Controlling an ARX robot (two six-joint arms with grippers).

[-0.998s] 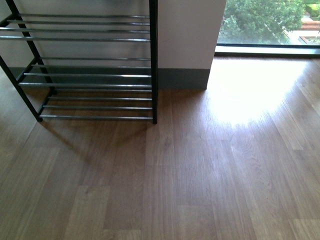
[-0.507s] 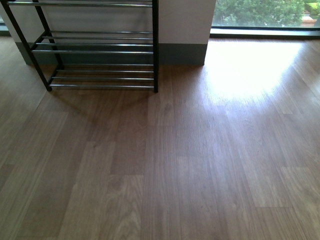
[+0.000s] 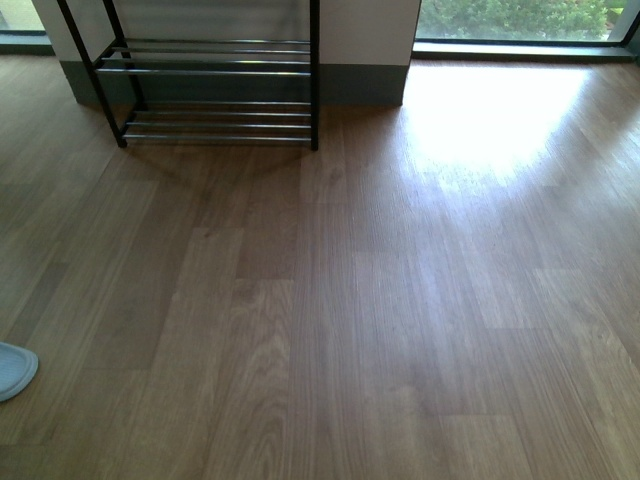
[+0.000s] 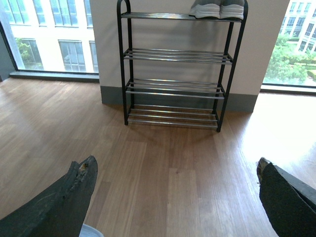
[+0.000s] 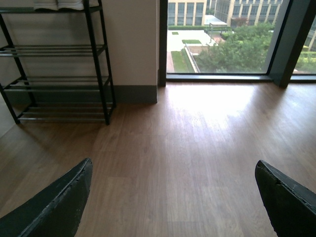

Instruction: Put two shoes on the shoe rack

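The shoe rack (image 3: 215, 70) stands against the wall at the far left, black frames with chrome bars; only its lower tiers show in the front view. In the left wrist view the whole shoe rack (image 4: 177, 69) shows, with a pair of grey sneakers with white soles (image 4: 217, 9) on its top tier. A pale blue slide (image 3: 14, 368) lies on the floor at the left edge; a sliver of the slide (image 4: 91, 231) shows by the left finger. My left gripper (image 4: 177, 170) is open over bare floor. My right gripper (image 5: 173, 170) is open too, with nothing between its fingers, and the shoe rack (image 5: 59, 64) is far off.
Wooden floor (image 3: 360, 300) stretches in front of the rack. A white wall with a grey skirting (image 3: 365, 85) runs beside the rack. Floor-to-ceiling windows (image 5: 222, 39) stand to the right, with a bright sun patch (image 3: 490, 110) on the floor.
The front view has pulled back from the rack, which now sits smaller and higher in the picture. The pale blue slide has come into view at the left edge.
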